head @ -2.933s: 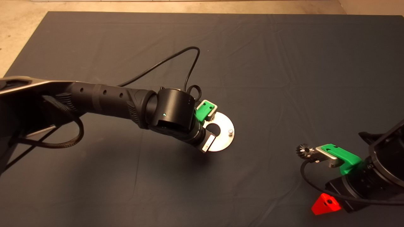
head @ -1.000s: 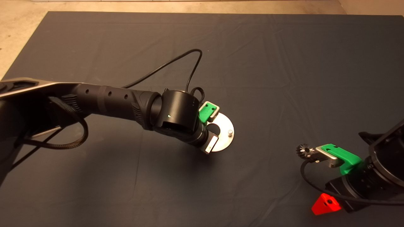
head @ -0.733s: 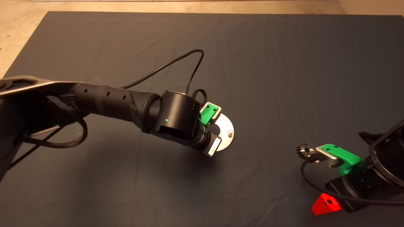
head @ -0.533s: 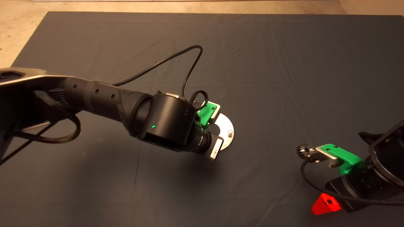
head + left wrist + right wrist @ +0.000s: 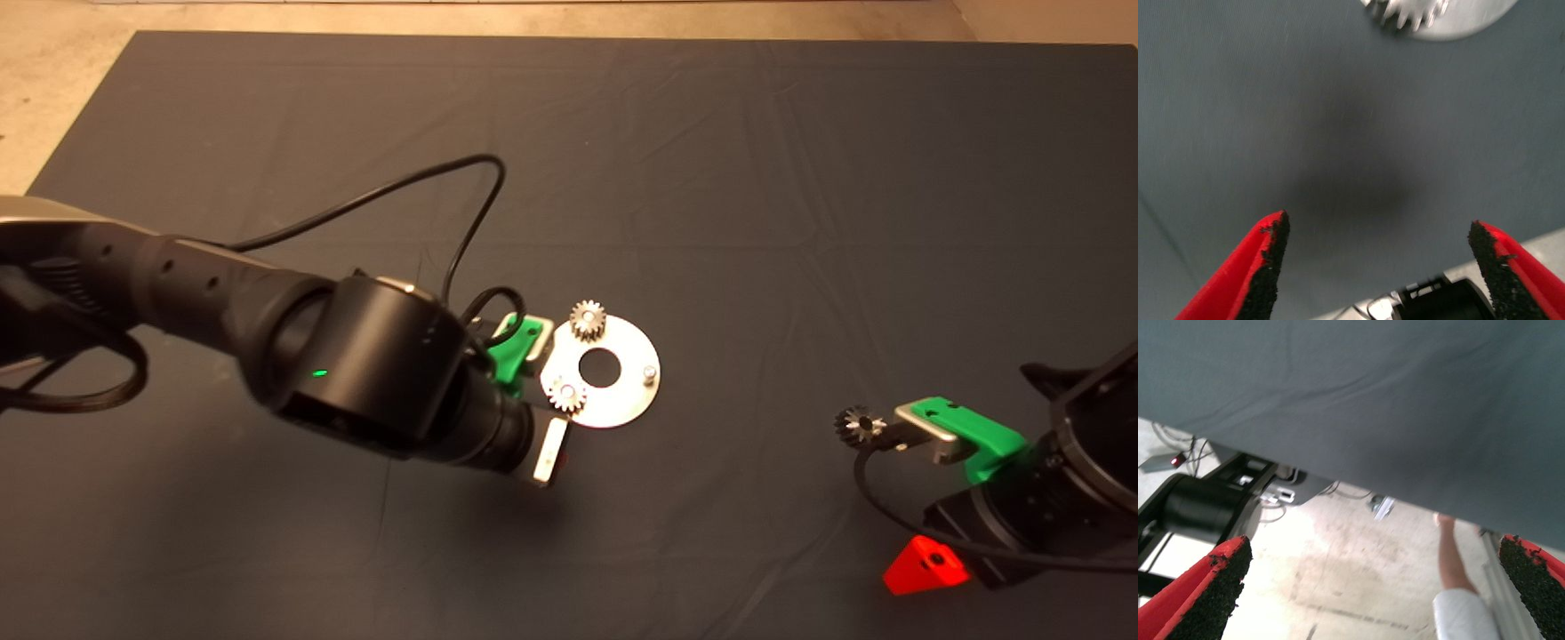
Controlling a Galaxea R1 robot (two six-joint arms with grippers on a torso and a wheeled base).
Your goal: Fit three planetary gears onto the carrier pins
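The silver carrier disc [image 5: 622, 404] lies mid-mat. Two planetary gears sit on its carrier pins: one at the far edge [image 5: 588, 318], one at the near-left edge [image 5: 566, 395]. The third pin [image 5: 651, 372] stands bare on the right. My left gripper [image 5: 540, 397] is open and empty, just left of the disc. Its wrist view shows the open gripper [image 5: 1381, 267], a gear [image 5: 1408, 15] and the disc's rim [image 5: 1465, 17] ahead. The third gear [image 5: 853, 425] lies on the mat at the right, beside my open, parked right gripper [image 5: 907, 498], whose wrist view [image 5: 1371, 593] shows nothing held.
The dark mat [image 5: 756, 222] covers the table. A black cable [image 5: 400, 187] loops from the left wrist. Past the mat's edge the right wrist view shows the floor [image 5: 1358, 573], a black machine base [image 5: 1205, 500] and a person's leg [image 5: 1450, 553].
My left arm has drawn back to the left off the disc, with its fingers open. Two gears on pins, hidden before, now show. The right gripper has barely shifted.
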